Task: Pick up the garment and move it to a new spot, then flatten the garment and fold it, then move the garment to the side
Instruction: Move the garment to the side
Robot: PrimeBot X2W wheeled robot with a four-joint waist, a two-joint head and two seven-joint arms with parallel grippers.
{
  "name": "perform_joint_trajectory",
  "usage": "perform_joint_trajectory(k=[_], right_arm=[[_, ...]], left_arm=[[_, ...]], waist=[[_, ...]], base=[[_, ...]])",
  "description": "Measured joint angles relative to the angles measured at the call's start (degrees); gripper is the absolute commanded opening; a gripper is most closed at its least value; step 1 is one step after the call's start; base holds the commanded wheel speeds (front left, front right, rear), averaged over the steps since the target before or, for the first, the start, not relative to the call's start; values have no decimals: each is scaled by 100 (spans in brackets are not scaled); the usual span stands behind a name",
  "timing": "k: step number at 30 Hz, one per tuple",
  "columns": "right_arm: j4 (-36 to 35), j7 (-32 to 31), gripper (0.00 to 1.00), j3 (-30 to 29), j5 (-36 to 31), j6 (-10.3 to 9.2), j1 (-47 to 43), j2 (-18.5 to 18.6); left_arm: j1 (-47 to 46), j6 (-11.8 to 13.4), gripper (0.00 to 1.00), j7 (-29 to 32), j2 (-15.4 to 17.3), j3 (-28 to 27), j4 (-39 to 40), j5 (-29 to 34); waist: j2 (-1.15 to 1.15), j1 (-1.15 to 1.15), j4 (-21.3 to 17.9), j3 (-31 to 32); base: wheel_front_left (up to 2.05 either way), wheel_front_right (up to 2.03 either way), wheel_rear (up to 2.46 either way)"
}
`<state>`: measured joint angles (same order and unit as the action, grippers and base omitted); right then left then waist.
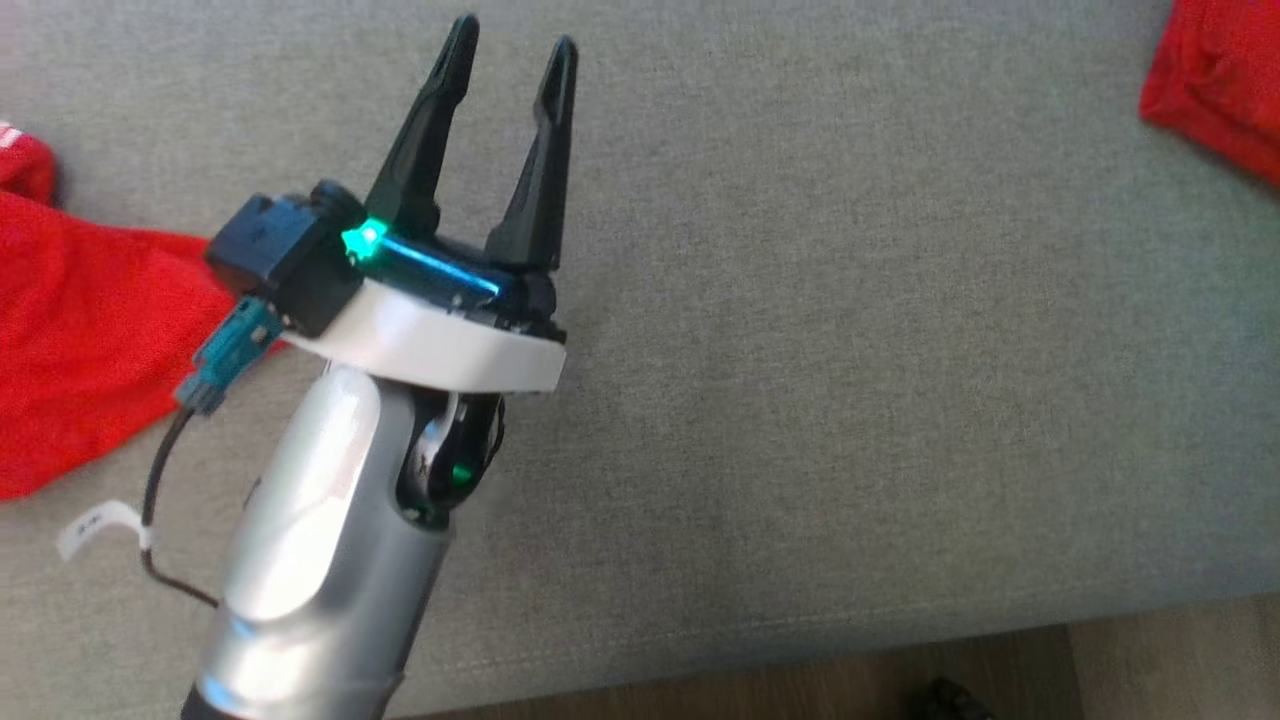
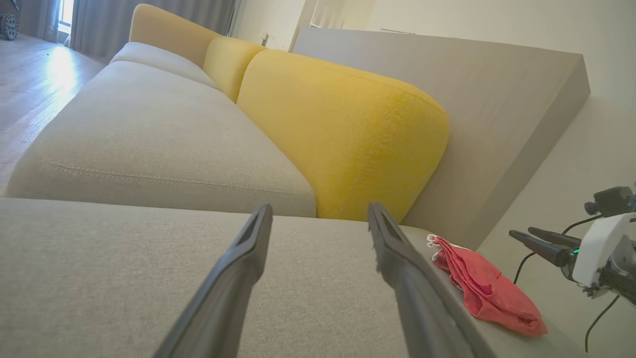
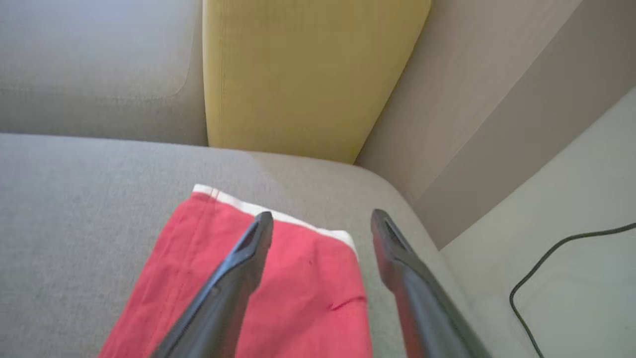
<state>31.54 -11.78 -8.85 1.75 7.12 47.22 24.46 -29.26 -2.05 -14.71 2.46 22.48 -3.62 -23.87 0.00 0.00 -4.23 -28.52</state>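
Hangs the right gripper [image 3: 323,216], jaws wide and empty, over the white-banded red garment [image 3: 298,293] at the end of the grey sofa seat [image 3: 74,199] by the yellow cushion [image 3: 308,74]. Shows the left gripper [image 1: 515,35] equally wide over bare seat, beside another red cloth [image 1: 80,330]. Cannot read the white cable tag [image 1: 95,525].

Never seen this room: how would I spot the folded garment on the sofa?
Find the long grey sofa with yellow back cushions. On the seat's end, near the last yellow cushion, lies the folded garment. It is red, with a white band along one edge.
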Motion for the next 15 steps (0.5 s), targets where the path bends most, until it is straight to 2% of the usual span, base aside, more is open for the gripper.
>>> perform_joint_trajectory(k=[6, 15], right_arm=[[-375, 282, 100, 69, -113, 0, -157, -495], [-1063, 812, 100, 371, 286, 0, -1059, -1161]], left_arm=[[383, 56, 100, 0, 0, -96, -26, -129], [1024, 210, 100, 0, -3, -468, -10, -199]], waist=[[0, 0, 145, 409], [0, 0, 482, 1149]], base=[[0, 0, 0], [0, 0, 0]])
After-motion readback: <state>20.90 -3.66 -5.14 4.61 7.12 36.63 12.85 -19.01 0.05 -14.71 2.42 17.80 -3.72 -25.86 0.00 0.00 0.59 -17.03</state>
